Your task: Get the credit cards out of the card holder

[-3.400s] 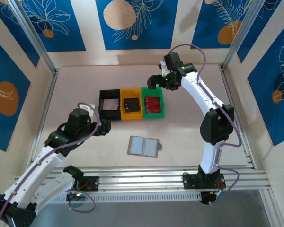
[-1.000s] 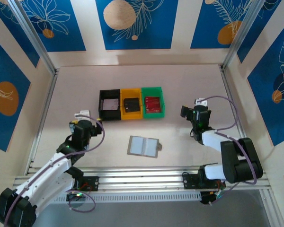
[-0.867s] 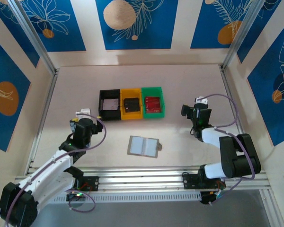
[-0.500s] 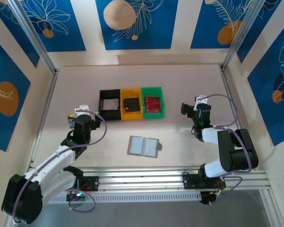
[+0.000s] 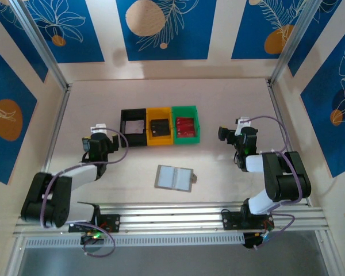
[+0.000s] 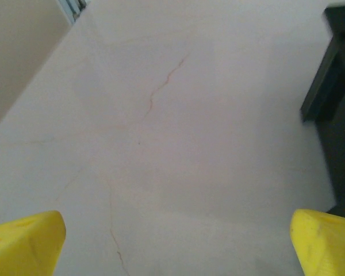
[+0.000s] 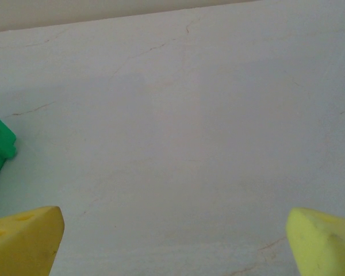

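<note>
Grey card holder (image 5: 174,177), pale inner panels; black bin (image 5: 123,127), yellow bin (image 5: 160,140), green bin (image 5: 186,138); blue leaf-patterned wall panels (image 5: 178,34).

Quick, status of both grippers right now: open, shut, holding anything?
Left gripper: open, holding nothing.
Right gripper: open, holding nothing.

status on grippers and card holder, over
Left gripper open, empty. Right gripper open, empty. Card holder lies open, flat, untouched. Bins beyond it, not in the way.
</note>
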`<state>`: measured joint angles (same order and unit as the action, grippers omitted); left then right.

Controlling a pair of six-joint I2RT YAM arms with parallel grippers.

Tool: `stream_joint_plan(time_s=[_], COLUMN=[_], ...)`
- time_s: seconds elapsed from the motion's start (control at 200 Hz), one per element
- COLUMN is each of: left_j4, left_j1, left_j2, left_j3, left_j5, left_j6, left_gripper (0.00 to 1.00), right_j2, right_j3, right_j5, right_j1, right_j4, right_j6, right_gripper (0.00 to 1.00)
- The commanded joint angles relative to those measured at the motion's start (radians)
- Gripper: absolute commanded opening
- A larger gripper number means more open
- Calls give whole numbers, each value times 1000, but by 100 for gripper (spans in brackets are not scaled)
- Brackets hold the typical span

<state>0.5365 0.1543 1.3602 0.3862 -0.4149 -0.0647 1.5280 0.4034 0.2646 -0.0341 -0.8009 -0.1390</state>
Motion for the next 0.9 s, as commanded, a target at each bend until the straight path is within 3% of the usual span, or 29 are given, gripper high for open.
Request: stream_joint_plan(time_s=[0.0, 0.085, 0.215, 0.39, 0.525, 0.895], left_j4=[169, 241, 295, 390, 407, 427], left_j1=[-51, -64, -92, -102, -68, -67], left_j2=[53, 119, 172, 193, 205, 197], left_j3=[28, 29, 19, -14, -15, -29], left_j5=[47, 61, 342, 356, 205, 205], left_j6=[24, 22, 88, 82, 78, 78], left_gripper=[100, 100, 100, 100, 100, 100], right_j2=[-5, -5, -5, -5, -5, -6], right_j3=[-3, -6, -5, -5, -5, -6], right_j5=[-12, -12, -13, -11, -12, -16], right_j1=[3, 4, 4, 4, 5, 6], right_j4=[-38, -40, -40, -41, -40, -42], right_j6=[10, 10, 10, 10, 10, 11], right_gripper=[99, 99, 99, 99, 99, 99])
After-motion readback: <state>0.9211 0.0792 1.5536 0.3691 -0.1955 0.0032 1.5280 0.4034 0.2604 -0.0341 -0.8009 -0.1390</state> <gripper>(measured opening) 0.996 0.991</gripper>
